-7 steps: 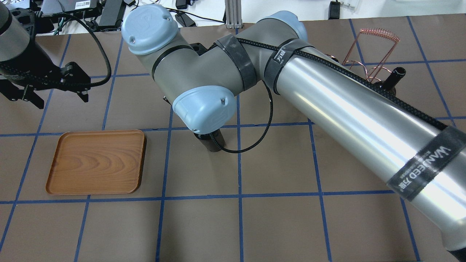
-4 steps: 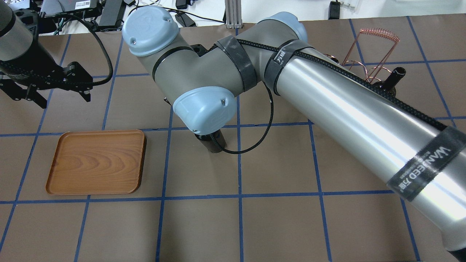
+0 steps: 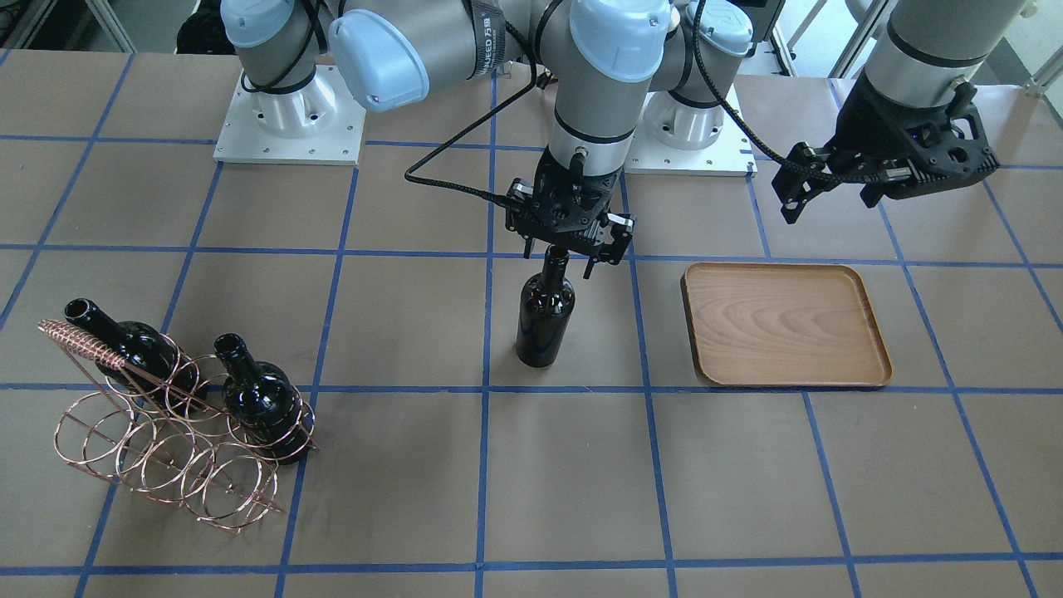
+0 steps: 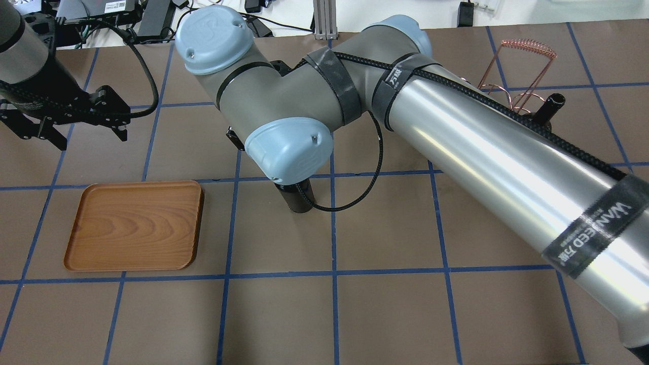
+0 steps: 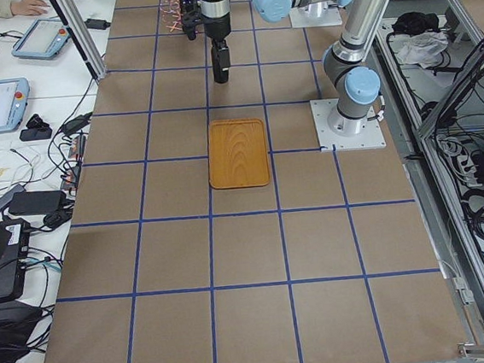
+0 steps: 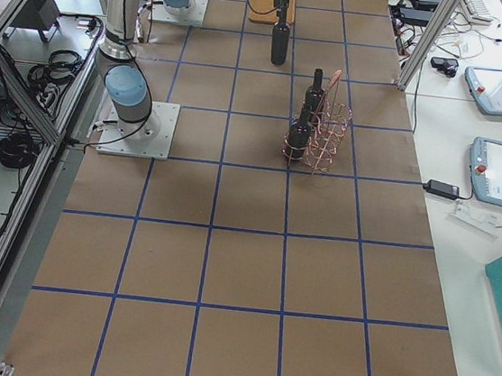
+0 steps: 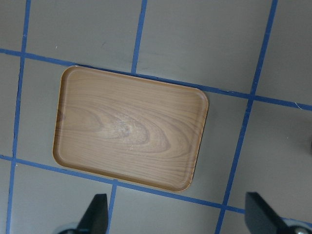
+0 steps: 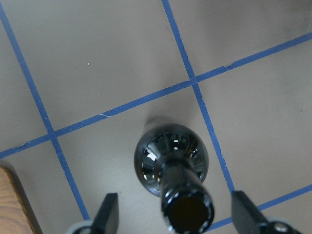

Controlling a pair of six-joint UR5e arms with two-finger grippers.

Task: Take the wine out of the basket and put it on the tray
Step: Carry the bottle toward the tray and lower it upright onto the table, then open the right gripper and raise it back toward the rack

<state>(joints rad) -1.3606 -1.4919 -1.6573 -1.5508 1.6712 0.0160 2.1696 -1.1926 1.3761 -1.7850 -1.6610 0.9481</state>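
A black wine bottle (image 3: 544, 320) stands upright on the table paper at the middle, to the view's left of the wooden tray (image 3: 785, 324). My right gripper (image 3: 570, 253) hangs straight over it, open, fingers wide on either side of the bottle's mouth and not touching it. The right wrist view shows the bottle (image 8: 170, 156) from above between the spread fingers (image 8: 108, 209). In the overhead view only the bottle's base (image 4: 299, 200) shows under the wrist. My left gripper (image 4: 88, 138) is open and empty, high over the table behind the tray (image 4: 134, 225). The tray (image 7: 129, 126) is bare.
The copper wire basket (image 3: 166, 448) stands on the table on my right and holds two more black bottles (image 3: 124, 345) (image 3: 262, 399). My right arm's long upper link (image 4: 507, 167) crosses the overhead view. Blue tape lines grid the brown paper.
My right arm's wrist and elbow have shifted slightly to the right over the standing bottle. The left gripper has barely moved. The bottle and the tray stay in place.
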